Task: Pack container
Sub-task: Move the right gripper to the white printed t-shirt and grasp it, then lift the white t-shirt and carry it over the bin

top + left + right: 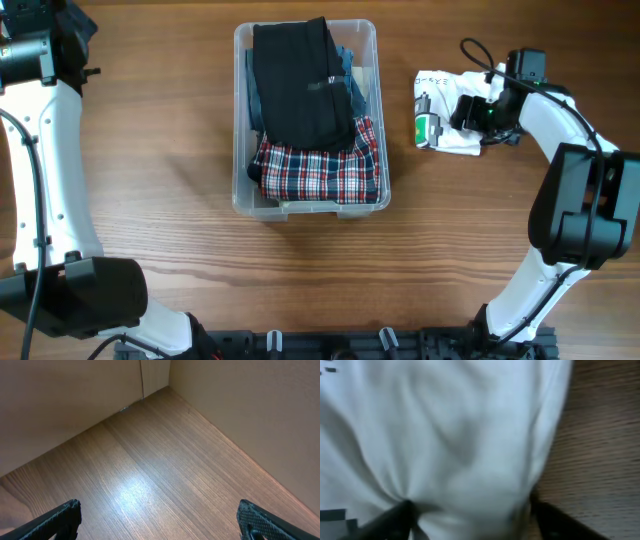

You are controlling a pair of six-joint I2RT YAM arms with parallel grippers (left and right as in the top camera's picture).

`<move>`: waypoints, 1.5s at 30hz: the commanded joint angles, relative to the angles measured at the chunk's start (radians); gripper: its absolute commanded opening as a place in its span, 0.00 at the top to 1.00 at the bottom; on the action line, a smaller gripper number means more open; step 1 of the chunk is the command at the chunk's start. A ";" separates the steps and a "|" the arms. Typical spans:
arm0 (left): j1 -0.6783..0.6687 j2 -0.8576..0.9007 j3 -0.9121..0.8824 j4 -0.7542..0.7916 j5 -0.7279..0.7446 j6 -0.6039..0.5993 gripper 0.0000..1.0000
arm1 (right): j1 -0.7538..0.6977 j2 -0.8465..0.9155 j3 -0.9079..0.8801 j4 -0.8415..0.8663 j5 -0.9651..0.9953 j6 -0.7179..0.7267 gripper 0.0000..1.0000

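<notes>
Clear rectangular plastic container [240,110]: 1, between the two grippers, well apart from each, out past the right gripper's [470,517] fingertips. 3 garments inside:
- black folded garment [300,85] on top
- blue denim piece [358,88] beneath it
- red plaid cloth [318,172] at one end

Outside: 1 white folded garment [438,85], directly under the right gripper, whose fingers are closing around a bunch of it. Left gripper [157,520] is spread wide over the brown wooden table [150,200].
</notes>
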 commanded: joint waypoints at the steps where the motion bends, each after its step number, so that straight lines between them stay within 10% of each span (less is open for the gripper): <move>1: 0.005 0.005 -0.001 0.002 -0.017 0.012 0.00 | -0.002 0.019 0.001 -0.013 -0.002 -0.010 0.73; 3: 0.005 0.005 -0.001 0.002 -0.017 0.012 0.00 | -0.002 0.005 0.001 -0.013 -0.017 -0.009 0.96; 25: 0.005 0.005 -0.001 0.002 -0.017 0.012 0.00 | 0.227 -0.758 0.026 0.006 -0.222 0.177 0.96; 45: 0.005 0.005 -0.001 0.002 -0.017 0.012 0.00 | 0.678 -0.501 -0.002 -0.087 -0.221 0.375 0.95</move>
